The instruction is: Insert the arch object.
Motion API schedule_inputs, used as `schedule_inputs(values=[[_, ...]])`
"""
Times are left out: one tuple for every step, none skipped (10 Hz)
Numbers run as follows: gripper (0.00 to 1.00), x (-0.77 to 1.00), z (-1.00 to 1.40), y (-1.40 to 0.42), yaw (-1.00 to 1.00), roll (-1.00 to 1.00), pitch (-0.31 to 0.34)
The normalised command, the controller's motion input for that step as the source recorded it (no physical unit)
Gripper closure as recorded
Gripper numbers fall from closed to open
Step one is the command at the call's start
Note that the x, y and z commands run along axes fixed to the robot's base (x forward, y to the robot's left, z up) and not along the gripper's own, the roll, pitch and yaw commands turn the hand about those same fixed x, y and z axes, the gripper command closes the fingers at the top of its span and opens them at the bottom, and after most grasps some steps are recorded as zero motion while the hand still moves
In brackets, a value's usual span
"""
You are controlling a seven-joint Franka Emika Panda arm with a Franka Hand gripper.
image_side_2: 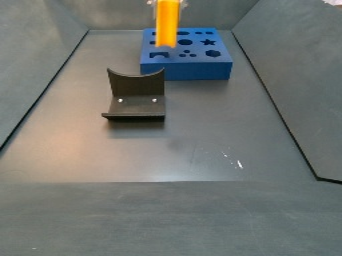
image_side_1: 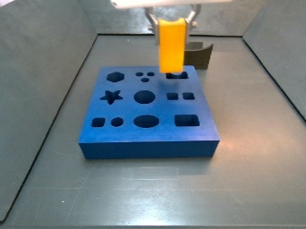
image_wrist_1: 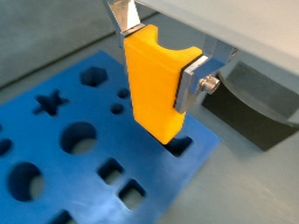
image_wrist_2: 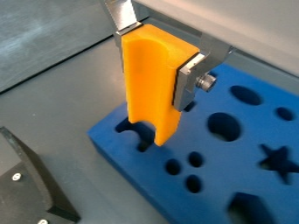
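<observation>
Grey metal floor (image_side_2: 201, 150) – one blue board (image_side_1: 149, 148), one dark fixture (image_side_2: 134, 100) well apart. One gripper (image_wrist_1: 160, 52), above the board's far edge, clamps the single orange arch object (image_side_1: 171, 45) upright – lower end above a slot.

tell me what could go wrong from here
The gripper, above a corner of the blue board, has its jaws shut on the orange arch piece, whose lower end hovers above the arch hole. Tilt could jam it on the rim. The board looks unclamped, so pushing may shift it.
</observation>
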Motion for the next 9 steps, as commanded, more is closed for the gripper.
schedule_inputs(values=[[1.00,0.33,-0.41,0.17,0.00,0.00,-0.096],[1.00,0.13,-0.34,0.12,0.00,0.00,-0.064],[1.00,0.02,-0.35,0.09,-0.05,0.00,-0.083],[1.00,0.00,-0.40,0.03,-0.03,-0.04,-0.127],[1.00,0.00,-0.56,0.01,-0.02,-0.15,-0.219],[1.00,0.00,-0.58,0.00,-0.06,-0.17,-0.259],[1.00,0.00,-0.56,0.00,-0.10,-0.17,-0.276],[1.00,0.00,-0.61,0.00,-0.06,-0.13,-0.274],[1.00,0.00,-0.74,-0.05,-0.06,-0.03,-0.266]])
